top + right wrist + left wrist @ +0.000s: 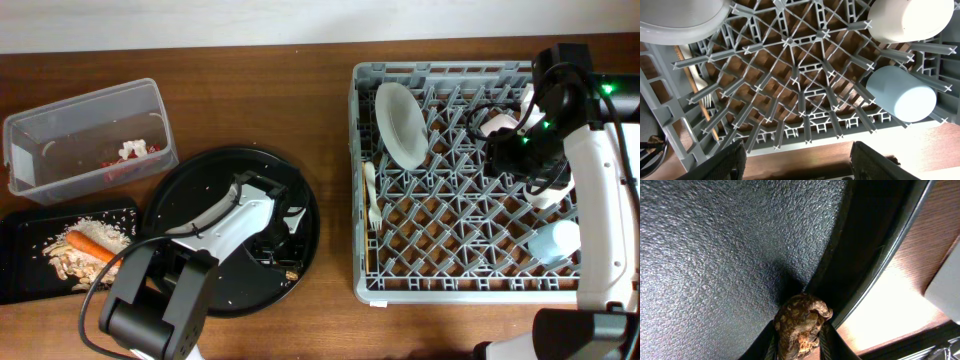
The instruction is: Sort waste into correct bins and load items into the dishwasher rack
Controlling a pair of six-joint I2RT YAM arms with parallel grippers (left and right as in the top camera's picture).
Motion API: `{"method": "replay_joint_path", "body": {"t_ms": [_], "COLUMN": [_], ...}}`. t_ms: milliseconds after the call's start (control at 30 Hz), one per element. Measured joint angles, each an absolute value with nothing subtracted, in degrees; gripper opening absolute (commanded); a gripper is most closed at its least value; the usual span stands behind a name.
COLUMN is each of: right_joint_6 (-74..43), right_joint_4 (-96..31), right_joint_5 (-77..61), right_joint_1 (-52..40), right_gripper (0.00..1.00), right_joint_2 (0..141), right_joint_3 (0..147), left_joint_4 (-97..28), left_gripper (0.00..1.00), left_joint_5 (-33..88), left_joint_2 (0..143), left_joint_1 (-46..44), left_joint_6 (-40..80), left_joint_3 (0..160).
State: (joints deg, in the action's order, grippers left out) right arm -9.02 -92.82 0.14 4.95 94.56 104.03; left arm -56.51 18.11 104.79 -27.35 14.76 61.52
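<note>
My left gripper [287,248] is low over the large round black tray [200,190]. In the left wrist view it [799,347] is shut on a small brown bit [801,322] at the tray's rim. The flat black tray [20,275] holds pale shredded scraps [70,262] and the orange carrot [92,245]. The clear tub [60,125] holds the red-and-white wrapper [130,155]. The grey dishwasher rack [455,290] holds the white plate [400,125], white fork [371,195], light blue cup [555,243] and a white cup or bowl [497,125]. My right gripper [800,162] hovers open and empty above the rack.
The right wrist view shows the rack's pegs [800,85], the blue cup [900,92], a white vessel [905,20], the plate's edge [680,20] and the fork [700,95]. Bare wooden table [330,200] lies between round tray and rack. Crumbs [292,270] dot the round tray.
</note>
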Motion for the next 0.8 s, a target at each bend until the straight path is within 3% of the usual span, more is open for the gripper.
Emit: {"method": "replay_joint_path", "body": {"t_ms": [133, 333, 600, 667, 733, 800], "right_joint_6": [-9.1, -9.0, -9.0, -9.0, -9.1, -9.1], "right_joint_4": [-92.8, -93.0, -92.9, -92.9, -92.8, -92.8], "right_joint_5": [0.1, 0.2, 0.2, 0.2, 0.2, 0.2], "right_joint_1": [5.0, 5.0, 5.0, 5.0, 5.0, 5.0], "right_gripper": [0.7, 0.7, 0.7, 0.7, 0.7, 0.7], "right_joint_2": [94.6, 94.6, 94.6, 94.6, 94.6, 94.6], "right_joint_3": [104.0, 104.0, 104.0, 104.0, 104.0, 104.0], "left_joint_4": [-59.3, -61.3, -62.5, -62.5, -61.4, -60.6], "left_gripper": [0.0, 0.0, 0.01, 0.09, 0.27, 0.33], "left_joint_5": [14.0, 7.9, 2.5, 2.6, 5.5, 6.7], "left_joint_2": [104.9, 105.0, 97.4, 94.9, 94.4, 94.4], "left_joint_1": [-27.2, -22.7, -0.3, 3.7, 4.0, 2.6], "left_joint_6": [14.8, 14.8, 14.8, 14.8, 14.8, 14.8], "left_joint_3": [62.8, 67.4, 68.4, 68.6, 68.6, 68.6]}}
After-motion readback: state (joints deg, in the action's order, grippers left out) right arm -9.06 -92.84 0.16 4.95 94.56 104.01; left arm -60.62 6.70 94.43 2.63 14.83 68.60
